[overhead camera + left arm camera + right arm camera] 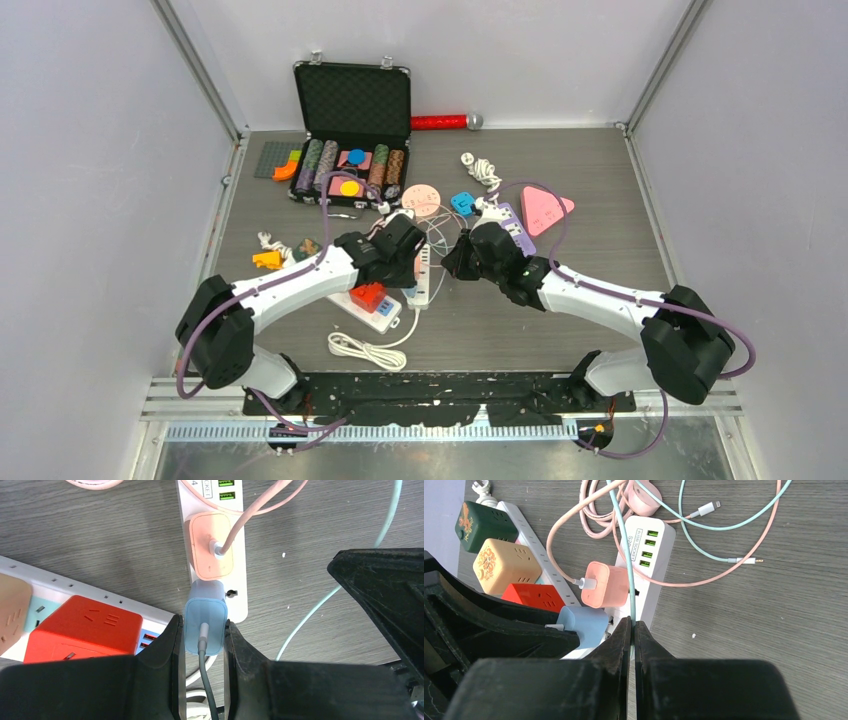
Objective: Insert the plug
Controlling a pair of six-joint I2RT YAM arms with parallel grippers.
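The left gripper (202,630) was clamped on the sides of the blue plug (205,615), holding it over the white power strip (239,600) on the desk (100,540), just beside the pink charger (207,547), presumably to line its prongs up with the free socket. Whether they had gone in could not be told. The right gripper (631,630) was pinched together on the mint cable (623,555), probably to keep it clear.

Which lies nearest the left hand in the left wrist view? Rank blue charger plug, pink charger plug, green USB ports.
1. Pale blue plastic charger plug: gripped in the left hand.
2. Pink plastic charger plug: just beyond it, mid-frame.
3. Green USB ports: top edge, farthest.
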